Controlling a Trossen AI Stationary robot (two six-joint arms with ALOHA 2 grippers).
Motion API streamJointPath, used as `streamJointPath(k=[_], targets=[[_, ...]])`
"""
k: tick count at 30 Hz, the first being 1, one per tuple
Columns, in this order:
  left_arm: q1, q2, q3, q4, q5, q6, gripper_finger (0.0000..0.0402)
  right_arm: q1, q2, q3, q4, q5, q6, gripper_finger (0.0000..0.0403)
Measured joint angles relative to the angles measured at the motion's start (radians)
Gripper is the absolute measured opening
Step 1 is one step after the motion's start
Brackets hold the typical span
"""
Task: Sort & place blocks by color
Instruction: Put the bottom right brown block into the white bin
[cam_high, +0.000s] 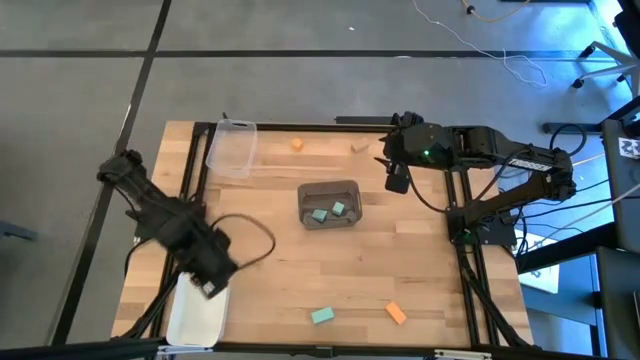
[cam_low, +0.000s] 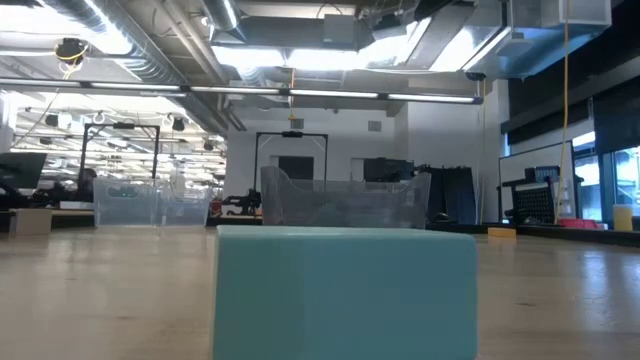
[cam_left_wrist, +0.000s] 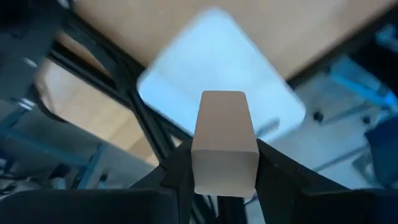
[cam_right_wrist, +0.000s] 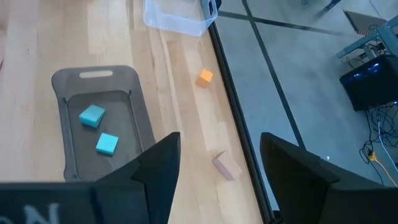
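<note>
My left gripper (cam_high: 212, 284) hangs over the white bin (cam_high: 195, 312) at the table's near left, shut on a tan block (cam_left_wrist: 224, 143). My right gripper (cam_right_wrist: 219, 167) stands open in the air at the far right, above a tan block (cam_right_wrist: 226, 165) that lies flat on the table. Two teal blocks (cam_high: 329, 211) lie in the grey bin (cam_high: 346, 188). An orange block (cam_high: 297, 144) lies near the far edge. A teal block (cam_high: 322, 316) and an orange block (cam_high: 396, 313) lie near the front edge. My left gripper pinches the tan block between its two fingers (cam_left_wrist: 273, 169), on the two opposite sides (cam_left_wrist: 198, 163) of its rear end. The block's other end juts out past the fingertips. The fingers point steeply down, and the block hangs clear above the white bin (cam_left_wrist: 217, 74).
A clear bin (cam_high: 231, 147) stands at the far left of the table. The low view is filled by the near teal block (cam_low: 345, 290), with the grey bin (cam_low: 345, 200) behind it. Dark frame rails (cam_high: 196, 160) run along the table's sides.
</note>
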Motion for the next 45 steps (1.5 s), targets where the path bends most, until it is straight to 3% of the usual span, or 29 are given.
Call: streamJointPath(k=[10,15,26,36,41,45], targets=[[-0.179,0.01,-0.21,0.33,0.02,-0.277,0.0121,0.0,0.0,0.0,0.014,0.007,0.021,0.0221],[-0.218,0.01,-0.359,0.558,0.021,-0.345,0.0121,0.0,0.0,0.0,0.014,0.007,0.025,0.0221],[-0.233,0.01,-0.594,0.823,0.054,-0.365,0.0121,0.0,0.0,0.0,0.014,0.007,0.047,0.0221],[-0.231,0.01,-0.667,0.901,0.056,-0.364,0.0122,0.0,0.0,0.0,0.015,0.007,0.05,0.0221],[-0.229,0.01,-0.677,0.9,0.109,-0.363,0.0179,0.0,0.0,0.0,0.042,0.007,0.05,0.0221],[-0.222,0.01,-0.677,0.903,0.134,-0.362,0.0199,0.0,0.0,0.0,0.052,0.008,0.05,0.0221]])
